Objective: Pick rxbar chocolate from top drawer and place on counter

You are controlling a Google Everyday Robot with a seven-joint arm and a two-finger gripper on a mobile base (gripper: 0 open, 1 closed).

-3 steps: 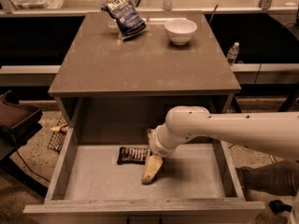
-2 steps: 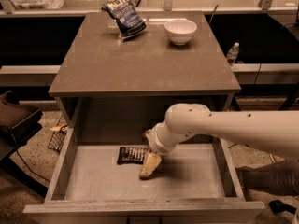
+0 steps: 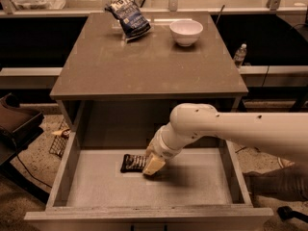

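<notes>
The top drawer [image 3: 91,189] stands pulled open below the counter [image 3: 144,61]. The rxbar chocolate [image 3: 132,162] lies flat on the drawer floor, left of the middle, dark with pale lettering. My gripper [image 3: 153,166] reaches down into the drawer from the right on the white arm. Its pale fingertip sits at the bar's right end, covering that end.
A dark blue chip bag [image 3: 129,16] and a white bowl [image 3: 186,32] sit at the back of the counter. A plastic bottle [image 3: 240,55] stands on the ledge to the right. A dark chair [image 3: 14,124] stands left of the cabinet.
The gripper has closed and moved up a little, from just in front of the bar's right end to over it. The bar has shifted slightly toward the drawer's front.
</notes>
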